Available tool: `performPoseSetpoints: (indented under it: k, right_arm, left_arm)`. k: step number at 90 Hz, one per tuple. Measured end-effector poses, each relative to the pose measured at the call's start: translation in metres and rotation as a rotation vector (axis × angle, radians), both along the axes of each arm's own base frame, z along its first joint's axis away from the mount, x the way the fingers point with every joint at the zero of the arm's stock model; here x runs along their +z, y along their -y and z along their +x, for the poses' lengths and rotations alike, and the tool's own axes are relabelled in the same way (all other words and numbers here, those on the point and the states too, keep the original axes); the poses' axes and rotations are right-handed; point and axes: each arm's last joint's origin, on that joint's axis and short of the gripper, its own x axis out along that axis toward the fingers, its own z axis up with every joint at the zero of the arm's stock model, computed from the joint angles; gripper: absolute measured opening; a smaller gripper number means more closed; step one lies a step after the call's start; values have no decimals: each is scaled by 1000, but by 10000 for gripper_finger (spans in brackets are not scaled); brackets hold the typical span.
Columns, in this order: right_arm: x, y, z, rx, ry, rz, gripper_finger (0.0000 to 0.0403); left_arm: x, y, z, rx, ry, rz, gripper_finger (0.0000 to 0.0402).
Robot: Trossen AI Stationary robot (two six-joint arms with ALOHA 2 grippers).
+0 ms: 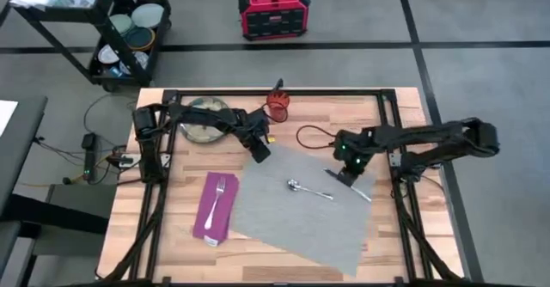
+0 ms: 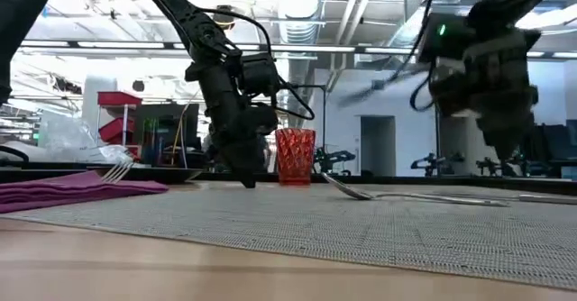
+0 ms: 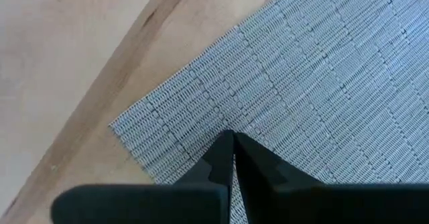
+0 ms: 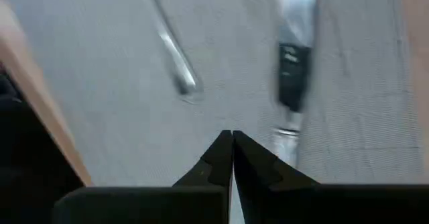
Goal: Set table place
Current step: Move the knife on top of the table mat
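The grey woven mat [image 1: 301, 210] lies askew on the table's middle. On it lie the spoon [image 1: 309, 190] and, farther right, the knife [image 1: 354, 188]. The magenta napkin [image 1: 215, 208] lies left of the mat, with the fork [image 1: 218, 192] on top of it. The speckled plate [image 1: 204, 119] rests at the far left, and the red cup [image 1: 277, 106] stands at the far middle. My left gripper [image 1: 260, 152] is shut at the mat's far left corner. My right gripper [image 1: 346, 175] is shut and hangs above the mat near the knife [image 4: 293, 83], holding nothing. My left gripper comes down slanting from the far left, and its shut fingertips [image 2: 245, 182] reach the mat's top a little inside its far left corner [image 3: 124, 123]. The mat lies flat on the table there. Whether the tips bear on it or only meet it, I cannot tell.
A black rail frame [image 1: 275, 92] runs round the wooden table top. Beyond the far edge a black wheeled cart [image 1: 112, 29] with dishes and a red box [image 1: 273, 12] stand on the floor. Bare wood [image 1: 172, 244] shows at the near left.
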Motion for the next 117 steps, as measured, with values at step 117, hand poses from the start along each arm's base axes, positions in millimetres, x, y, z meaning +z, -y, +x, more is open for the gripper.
performPoseSetpoints:
  k: [117]
  right_arm:
    - [-46,-43,-62,-157,-145,-47,0]
  left_arm:
    - [-12,183,80,-279,190,-238,0]
